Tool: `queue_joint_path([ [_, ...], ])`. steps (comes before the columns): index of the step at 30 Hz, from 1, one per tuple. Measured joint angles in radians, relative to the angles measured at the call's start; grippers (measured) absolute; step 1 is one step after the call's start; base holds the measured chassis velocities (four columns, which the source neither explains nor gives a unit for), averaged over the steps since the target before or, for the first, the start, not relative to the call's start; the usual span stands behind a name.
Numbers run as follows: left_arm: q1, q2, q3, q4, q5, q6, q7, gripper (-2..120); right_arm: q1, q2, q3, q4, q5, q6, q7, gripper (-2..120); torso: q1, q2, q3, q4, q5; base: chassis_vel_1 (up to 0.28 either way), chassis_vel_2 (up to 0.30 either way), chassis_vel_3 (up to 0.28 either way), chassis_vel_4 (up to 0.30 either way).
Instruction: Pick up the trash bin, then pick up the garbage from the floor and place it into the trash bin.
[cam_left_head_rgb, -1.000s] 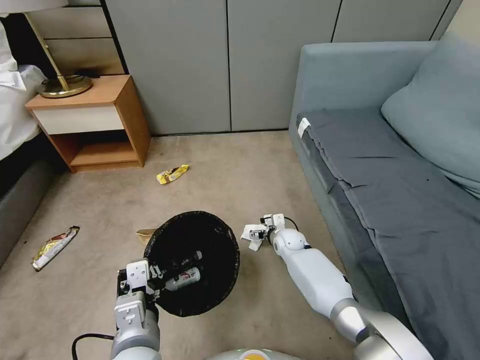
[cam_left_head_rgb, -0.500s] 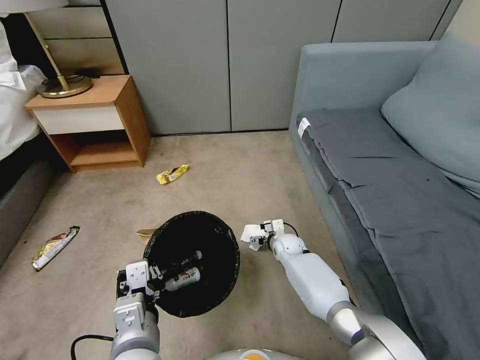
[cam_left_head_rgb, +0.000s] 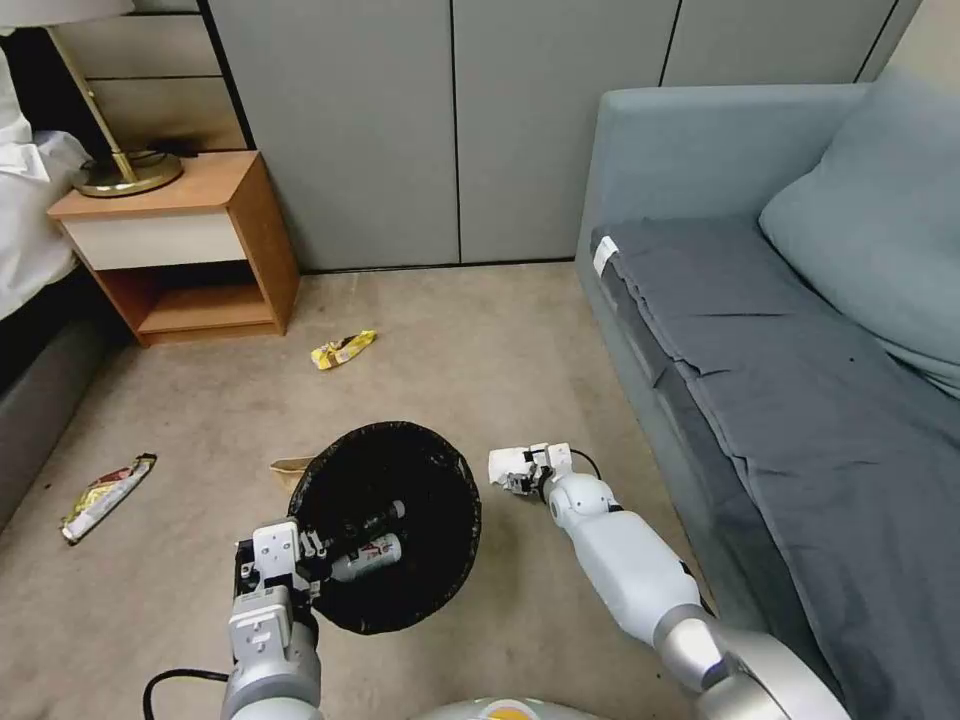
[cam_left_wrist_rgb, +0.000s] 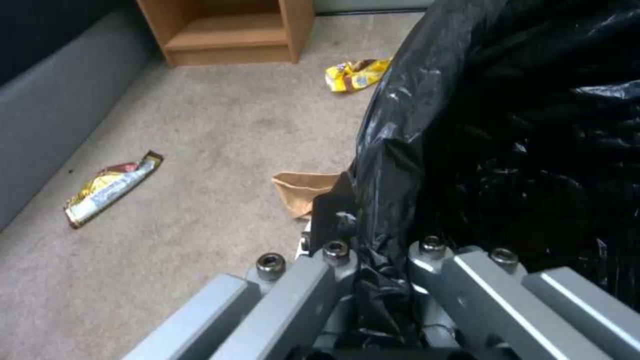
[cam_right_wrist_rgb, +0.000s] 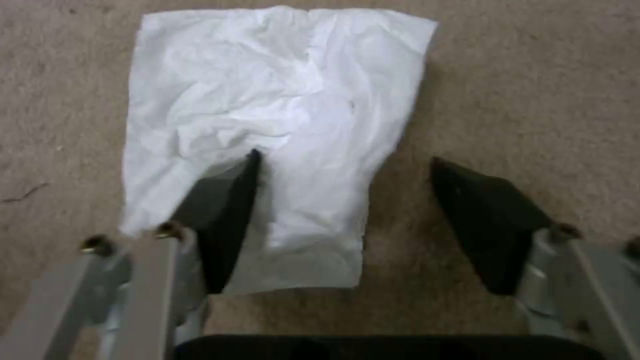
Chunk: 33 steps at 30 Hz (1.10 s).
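Observation:
The trash bin (cam_left_head_rgb: 385, 520), lined with a black bag, hangs tilted off the floor (cam_left_head_rgb: 480, 340), and my left gripper (cam_left_head_rgb: 300, 560) is shut on its rim; the wrist view shows the bag (cam_left_wrist_rgb: 507, 150) pinched in that left gripper (cam_left_wrist_rgb: 373, 270). Bottles (cam_left_head_rgb: 365, 553) lie inside the bin. To the bin's right my right gripper (cam_left_head_rgb: 522, 478) is open, low over crumpled white paper (cam_left_head_rgb: 503, 463). In its wrist view one finger (cam_right_wrist_rgb: 227, 200) lies over the paper (cam_right_wrist_rgb: 280, 100) and the other is over carpet. A yellow wrapper (cam_left_head_rgb: 344, 349), a red-white wrapper (cam_left_head_rgb: 105, 495) and a brown paper bag (cam_left_head_rgb: 290, 465) lie on the floor.
A blue-grey sofa (cam_left_head_rgb: 760, 330) runs along the right, close to my right arm. A wooden nightstand (cam_left_head_rgb: 180, 250) with a brass lamp base stands at the back left, and a bed edge (cam_left_head_rgb: 40, 400) is at the left. Grey cabinet doors (cam_left_head_rgb: 450, 130) close off the back.
My right gripper has drawn back and down a little, settling over the white paper. The left arm and the bin have stayed put.

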<state>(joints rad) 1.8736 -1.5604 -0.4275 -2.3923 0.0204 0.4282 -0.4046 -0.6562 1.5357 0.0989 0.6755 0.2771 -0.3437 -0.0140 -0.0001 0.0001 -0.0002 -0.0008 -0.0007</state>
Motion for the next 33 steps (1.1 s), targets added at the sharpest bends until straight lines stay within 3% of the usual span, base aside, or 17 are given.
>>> queue_joint_path([
  [7, -0.001, -0.001, 0.002, 0.001, 0.000, 0.000, 0.000, 1, 0.000, -0.002, 0.001, 0.000, -0.007, 0.008, -0.002, 39, 0.000, 0.000, 0.000, 0.0015, 0.0013, 0.000, 0.000, 0.000, 0.000],
  [13, -0.002, -0.001, 0.002, 0.003, 0.000, -0.001, 0.000, 1, -0.001, -0.005, 0.002, -0.004, -0.020, 0.021, -0.004, 11, 0.000, 0.000, 0.000, 0.0014, 0.0014, 0.000, 0.000, 0.000, 0.000],
  [15, -0.002, -0.001, 0.002, 0.003, 0.000, -0.001, 0.000, 1, -0.001, -0.005, 0.002, -0.004, -0.021, 0.022, -0.004, 10, 0.000, 0.000, 0.000, 0.0015, 0.0016, 0.000, 0.000, 0.000, 0.000],
  [17, -0.002, -0.001, 0.003, 0.003, 0.000, -0.001, 0.000, 1, -0.001, -0.008, 0.002, -0.004, -0.026, 0.030, -0.008, 0, 0.000, 0.000, 0.000, 0.0015, 0.0017, 0.000, 0.000, 0.000, 0.000],
  [24, -0.007, 0.003, 0.000, 0.003, -0.004, 0.000, 0.000, 1, -0.005, -0.027, 0.010, 0.028, -0.014, 0.031, -0.008, 0, 0.000, 0.000, 0.000, 0.0004, -0.0001, 0.000, 0.000, 0.000, 0.000],
  [33, -0.016, 0.018, -0.014, -0.002, -0.021, 0.010, 0.001, 1, -0.060, -0.080, 0.019, 0.185, 0.070, 0.021, 0.010, 0, 0.000, 0.000, 0.000, 0.0008, 0.0008, 0.000, 0.000, 0.000, 0.000],
])
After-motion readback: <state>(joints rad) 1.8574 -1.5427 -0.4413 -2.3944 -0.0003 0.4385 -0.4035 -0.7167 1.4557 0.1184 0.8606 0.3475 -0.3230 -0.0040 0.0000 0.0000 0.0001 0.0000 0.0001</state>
